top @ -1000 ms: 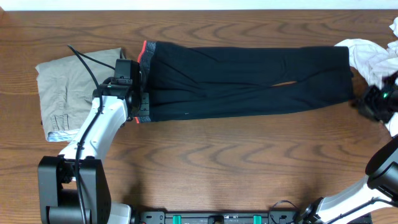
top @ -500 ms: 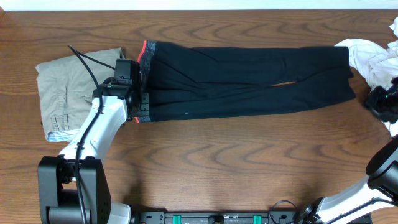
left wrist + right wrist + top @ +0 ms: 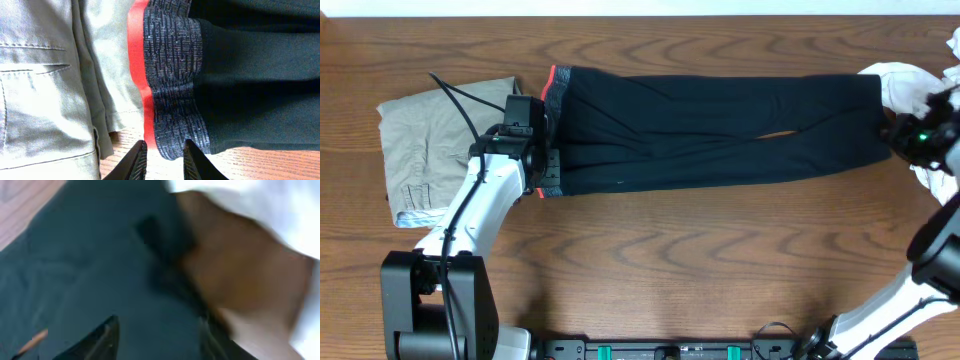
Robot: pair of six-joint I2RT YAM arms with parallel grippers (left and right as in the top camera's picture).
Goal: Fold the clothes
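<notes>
In the overhead view, the black pants (image 3: 720, 130) lay stretched flat across the upper middle of the table (image 3: 670, 260), waistband at the left and leg hems at the right. A folded khaki garment (image 3: 435, 140) sat at the far left, and a white cloth (image 3: 905, 85) lay bunched at the upper right. The left gripper (image 3: 542, 150) had not moved from the waistband. Over the past second the right gripper (image 3: 910, 135) had come up and inward from the right edge to the leg hems, so we judged both ends were nearly ready for a lengthwise fold.

In the left wrist view, the fingers (image 3: 135, 160) stood spread at the bottom of the frame, either side of the grey waistband (image 3: 175, 80) corner, gripping nothing.

The right wrist view was badly blurred. Its fingers (image 3: 102, 335) seemed parted over dark fabric, white cloth at the upper right, with no grasp yet.
</notes>
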